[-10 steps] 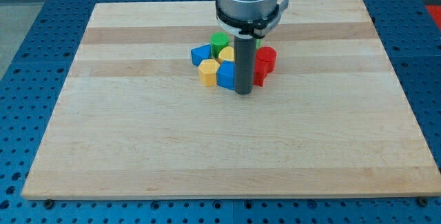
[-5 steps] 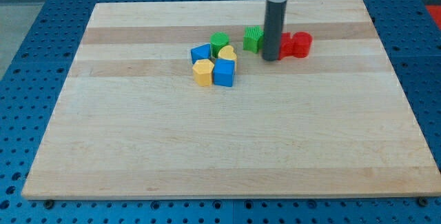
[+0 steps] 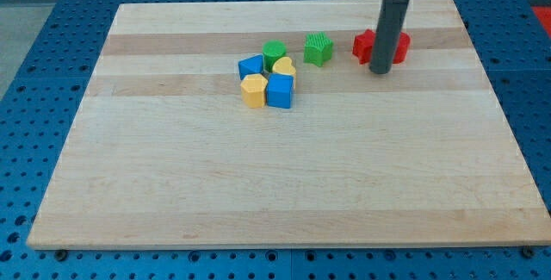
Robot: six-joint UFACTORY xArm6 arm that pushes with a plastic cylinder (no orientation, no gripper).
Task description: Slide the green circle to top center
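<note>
My tip (image 3: 380,71) is moving by the red blocks (image 3: 365,46) near the top-right corner — the green circle (image 3: 275,53) is left untouched; no hand is fitted.

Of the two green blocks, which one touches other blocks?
The green circle, at the cluster's top, touching the blue and yellow blocks. The other green block stands alone to its right.
</note>
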